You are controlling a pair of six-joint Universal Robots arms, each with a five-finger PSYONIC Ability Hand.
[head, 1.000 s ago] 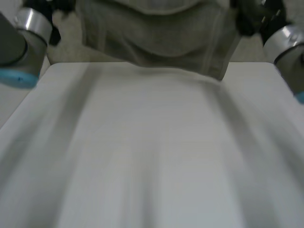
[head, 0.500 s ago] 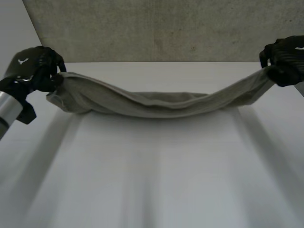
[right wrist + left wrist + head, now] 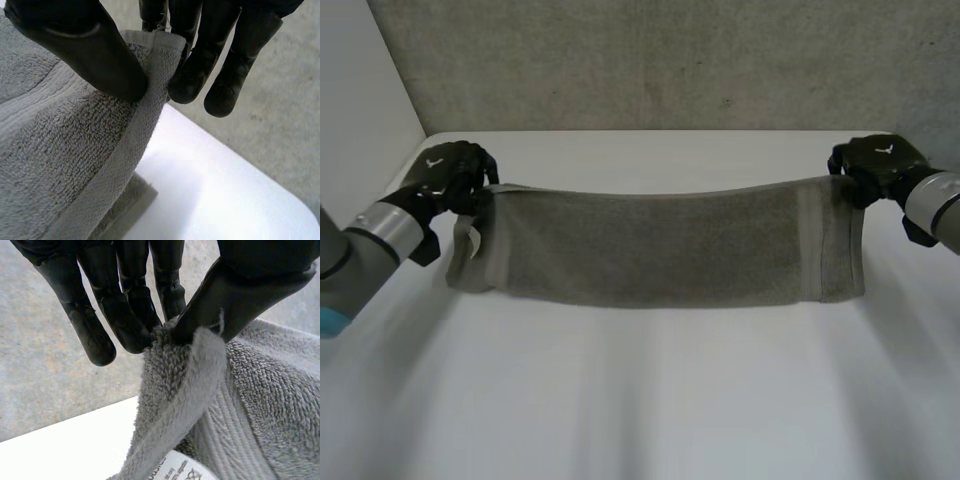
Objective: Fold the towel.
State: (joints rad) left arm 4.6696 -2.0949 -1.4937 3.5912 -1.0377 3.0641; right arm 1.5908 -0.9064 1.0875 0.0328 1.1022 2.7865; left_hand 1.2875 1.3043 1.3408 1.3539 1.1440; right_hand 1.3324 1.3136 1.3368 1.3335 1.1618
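Seeing my left hand (image 3: 445,180) and right hand (image 3: 875,165) each pinching a towel (image 3: 650,250) corner, thumb against fingers, towel spread between them.

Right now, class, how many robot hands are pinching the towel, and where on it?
2. The left hand pinches one upper corner of the towel; the right hand pinches the opposite upper corner. The towel hangs stretched between them.

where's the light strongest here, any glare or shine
Head view: soft, even light on the towel, no glare on the table. Left wrist view: faint shine on fingers of the left hand. Right wrist view: table brightest beside the towel's edge, near the right hand.
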